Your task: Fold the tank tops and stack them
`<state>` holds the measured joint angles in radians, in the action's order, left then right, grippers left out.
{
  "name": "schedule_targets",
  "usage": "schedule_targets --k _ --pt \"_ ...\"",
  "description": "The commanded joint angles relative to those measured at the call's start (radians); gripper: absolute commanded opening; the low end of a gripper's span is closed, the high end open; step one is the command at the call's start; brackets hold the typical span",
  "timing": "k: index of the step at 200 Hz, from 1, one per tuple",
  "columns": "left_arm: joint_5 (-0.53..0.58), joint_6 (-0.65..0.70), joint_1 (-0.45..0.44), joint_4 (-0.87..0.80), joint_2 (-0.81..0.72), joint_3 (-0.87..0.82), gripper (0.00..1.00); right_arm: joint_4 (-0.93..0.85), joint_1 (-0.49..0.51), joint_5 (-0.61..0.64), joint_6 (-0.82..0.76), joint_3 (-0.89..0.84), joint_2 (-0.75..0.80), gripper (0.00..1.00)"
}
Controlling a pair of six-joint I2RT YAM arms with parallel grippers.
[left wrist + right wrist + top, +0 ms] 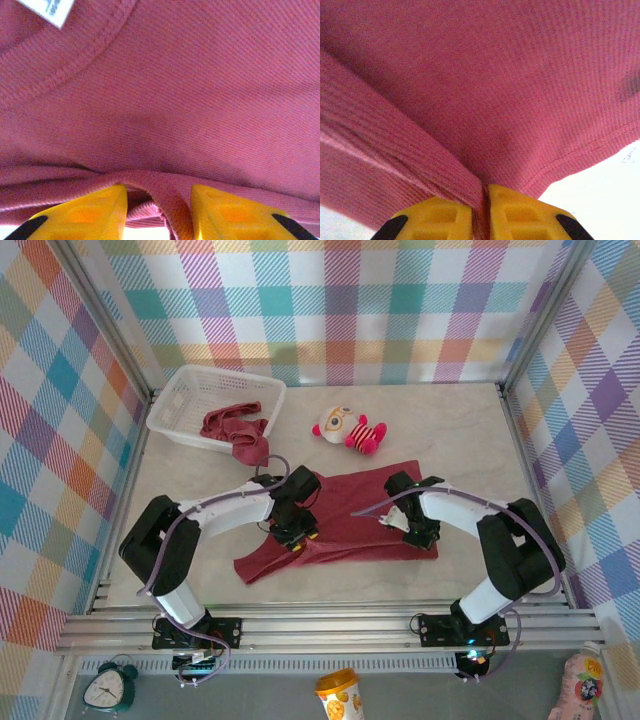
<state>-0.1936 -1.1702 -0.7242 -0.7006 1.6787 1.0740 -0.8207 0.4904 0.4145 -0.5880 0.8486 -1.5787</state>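
Note:
One maroon tank top point(350, 515) lies spread on the table between the arms. My left gripper point(297, 531) sits over its left part. In the left wrist view the left gripper point(159, 200) is open, its yellow fingers point(90, 212) apart, with a raised hem fold of the tank top point(200, 100) arching between them. My right gripper point(419, 534) is at the top's right edge. The right wrist view has the right gripper point(481, 197) shut on a pinched fold of the tank top point(495, 85). The second tank top point(236, 430) lies crumpled in the basket, drooping over its rim.
A white basket point(190, 395) stands at the back left. A small striped plush doll point(350, 430) lies behind the spread top. A white label point(52, 10) shows at the neckline. Metal frame rails and checked walls bound the table.

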Motion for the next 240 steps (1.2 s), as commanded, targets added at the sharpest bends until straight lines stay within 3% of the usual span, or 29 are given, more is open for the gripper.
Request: schedule_targets --k 1,24,77,139,182,240 --pt "0.002 0.074 0.026 -0.088 -0.003 0.045 0.47 -0.003 -0.017 0.033 0.051 0.031 -0.016 0.20" --pt "0.022 0.111 0.039 -0.176 -0.045 0.047 0.56 -0.018 -0.028 0.044 0.069 0.051 -0.021 0.28" --pt "0.060 0.133 0.063 -0.365 -0.244 -0.053 0.63 -0.077 -0.036 0.016 0.114 0.116 -0.032 0.52" --pt "0.049 0.087 0.062 -0.476 -0.478 -0.285 0.64 -0.090 -0.008 -0.081 0.140 0.151 0.059 0.57" --pt "0.076 0.129 0.062 -0.416 -0.409 -0.331 0.59 -0.094 0.059 -0.143 0.193 0.136 0.135 0.58" --pt "0.152 0.232 0.063 -0.394 -0.241 -0.280 0.51 -0.095 0.085 -0.127 0.209 0.095 0.182 0.59"
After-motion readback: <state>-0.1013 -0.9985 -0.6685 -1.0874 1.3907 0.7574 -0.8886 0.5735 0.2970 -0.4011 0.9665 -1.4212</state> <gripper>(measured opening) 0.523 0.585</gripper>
